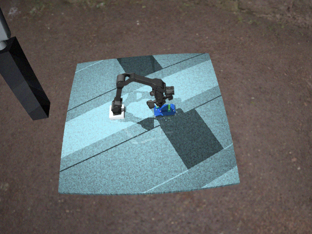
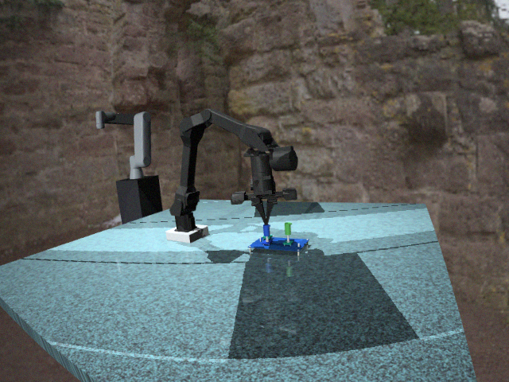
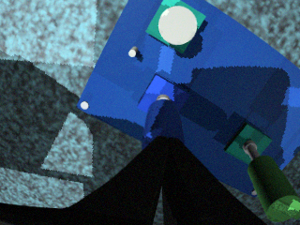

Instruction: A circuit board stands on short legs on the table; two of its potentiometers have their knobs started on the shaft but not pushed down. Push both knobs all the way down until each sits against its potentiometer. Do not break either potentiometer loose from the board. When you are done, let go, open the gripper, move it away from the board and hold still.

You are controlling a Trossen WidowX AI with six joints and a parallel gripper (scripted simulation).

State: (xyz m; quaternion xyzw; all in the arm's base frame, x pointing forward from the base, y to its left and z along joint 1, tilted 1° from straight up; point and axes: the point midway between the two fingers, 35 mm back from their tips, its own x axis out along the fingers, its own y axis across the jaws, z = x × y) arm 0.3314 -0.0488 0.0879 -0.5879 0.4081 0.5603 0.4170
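The blue circuit board (image 1: 165,114) (image 2: 277,247) (image 3: 114,86) stands on short legs. A blue knob (image 2: 266,230) (image 3: 163,123) stands upright on its shaft; a sliver of grey shaft shows below it in the wrist view. A green knob (image 1: 168,107) (image 2: 287,228) (image 3: 269,182) stands on the other shaft, with a clear length of shaft between it and its green potentiometer (image 2: 287,243) (image 3: 240,149). My gripper (image 2: 266,224) (image 3: 165,146) is shut and empty, fingertips together at the top of the blue knob, seemingly touching it. The fingers hide part of that knob in the wrist view.
A white round-topped part (image 3: 177,25) on a green base and a small white post (image 3: 132,52) stand on the board near the blue knob. The arm's white base (image 1: 116,115) (image 2: 180,235) is left of the board. A black pedestal (image 1: 26,85) (image 2: 139,197) stands beyond the table.
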